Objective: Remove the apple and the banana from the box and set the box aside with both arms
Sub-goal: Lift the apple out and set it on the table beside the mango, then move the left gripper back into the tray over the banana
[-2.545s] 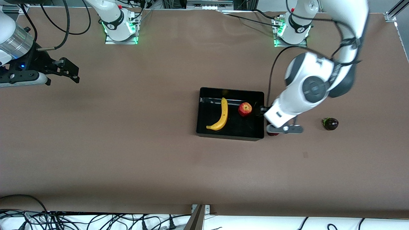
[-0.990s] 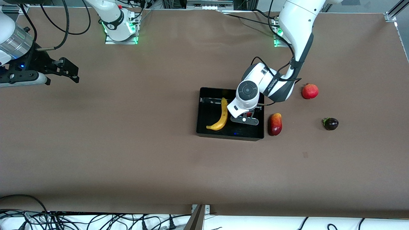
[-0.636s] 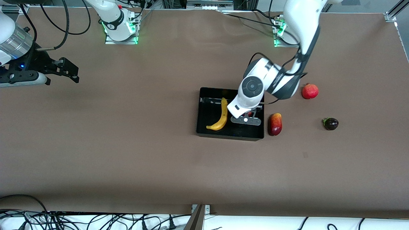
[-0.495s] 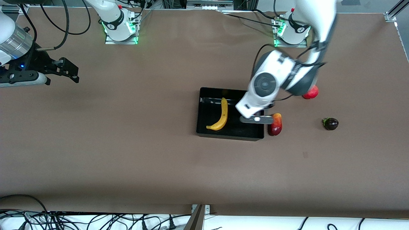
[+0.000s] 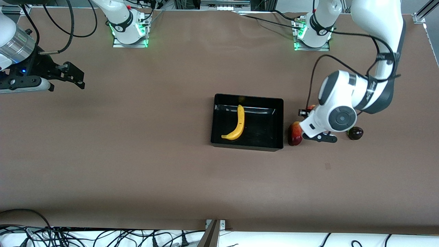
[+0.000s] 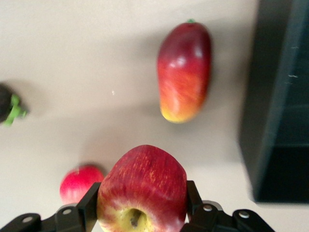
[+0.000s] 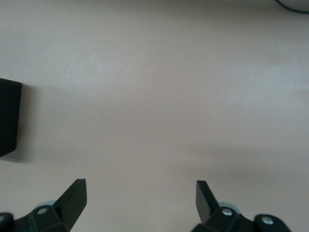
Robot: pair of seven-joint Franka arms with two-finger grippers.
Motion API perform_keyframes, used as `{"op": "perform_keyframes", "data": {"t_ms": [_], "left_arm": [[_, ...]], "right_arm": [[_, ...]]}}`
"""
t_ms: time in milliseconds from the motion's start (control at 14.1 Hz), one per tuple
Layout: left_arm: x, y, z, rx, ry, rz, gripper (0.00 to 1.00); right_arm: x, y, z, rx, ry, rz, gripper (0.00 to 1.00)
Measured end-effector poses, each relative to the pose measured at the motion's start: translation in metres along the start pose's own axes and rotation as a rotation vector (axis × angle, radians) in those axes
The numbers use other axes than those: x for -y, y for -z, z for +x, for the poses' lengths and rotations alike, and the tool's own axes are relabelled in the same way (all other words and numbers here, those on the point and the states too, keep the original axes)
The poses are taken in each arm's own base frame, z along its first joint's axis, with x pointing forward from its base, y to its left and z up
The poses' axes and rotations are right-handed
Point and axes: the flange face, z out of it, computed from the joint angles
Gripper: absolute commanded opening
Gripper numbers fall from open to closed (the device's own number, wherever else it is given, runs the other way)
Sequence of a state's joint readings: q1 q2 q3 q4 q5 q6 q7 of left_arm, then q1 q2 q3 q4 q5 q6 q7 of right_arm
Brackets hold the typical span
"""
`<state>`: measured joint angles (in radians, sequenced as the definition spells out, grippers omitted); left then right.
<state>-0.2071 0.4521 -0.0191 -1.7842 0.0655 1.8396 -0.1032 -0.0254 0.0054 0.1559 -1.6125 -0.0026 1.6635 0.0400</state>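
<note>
The black box (image 5: 247, 146) stands mid-table with the yellow banana (image 5: 237, 124) lying in it. My left gripper (image 5: 306, 111) is shut on the red apple (image 6: 142, 183) with yellow streaks and holds it in the air over the table outside the box, toward the left arm's end, close to the mango (image 5: 294, 134). In the left wrist view the left gripper (image 6: 143, 195) has a finger on each side of the apple, and the box's wall (image 6: 277, 96) shows beside it. My right gripper (image 5: 70, 76) waits open and empty at the right arm's end; the right wrist view shows the right gripper (image 7: 139, 188) over bare table.
A red-and-yellow mango (image 6: 185, 72) lies just outside the box. A red pomegranate (image 6: 79, 183) lies on the table under the left gripper, hidden by the arm in the front view. A dark purple fruit (image 5: 355, 132) lies farther toward the left arm's end.
My left gripper went into the box, shut on the apple, lifted it out and carried it over the table by the mango. The right arm has not moved.
</note>
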Motion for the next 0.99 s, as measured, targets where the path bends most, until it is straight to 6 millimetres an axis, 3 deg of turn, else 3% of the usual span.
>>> {"op": "perform_keyframes", "data": {"t_ms": [71, 212, 283, 354, 495, 707, 848, 990], "left_arm": [[0.003, -0.026, -0.001, -0.027, -0.016, 0.008, 0.20], [0.004, -0.072, -0.015, -0.051, -0.037, 0.023, 0.34], [0.005, -0.089, -0.022, -0.056, -0.044, 0.025, 0.85], [0.005, -0.101, -0.028, -0.066, -0.049, 0.023, 1.00], [0.004, -0.113, -0.036, -0.075, -0.052, 0.019, 1.00], [0.012, -0.089, -0.039, -0.096, -0.038, 0.017, 1.00], [0.014, -0.039, -0.041, -0.099, -0.031, 0.022, 1.00], [-0.005, 0.035, -0.040, -0.135, -0.051, 0.009, 1.00]], "right_arm": [[0.000, 0.000, 0.000, 0.000, 0.000, 0.000, 1.00], [0.000, 0.000, 0.000, 0.000, 0.000, 0.000, 1.00], [0.000, 0.000, 0.000, 0.000, 0.001, 0.000, 1.00], [0.000, 0.000, 0.000, 0.000, 0.001, 0.000, 1.00], [0.000, 0.000, 0.000, 0.000, 0.001, 0.000, 1.00], [0.000, 0.000, 0.000, 0.000, 0.001, 0.000, 1.00], [0.000, 0.000, 0.000, 0.000, 0.001, 0.000, 1.00], [0.000, 0.000, 0.000, 0.001, 0.001, 0.000, 1.00]]}}
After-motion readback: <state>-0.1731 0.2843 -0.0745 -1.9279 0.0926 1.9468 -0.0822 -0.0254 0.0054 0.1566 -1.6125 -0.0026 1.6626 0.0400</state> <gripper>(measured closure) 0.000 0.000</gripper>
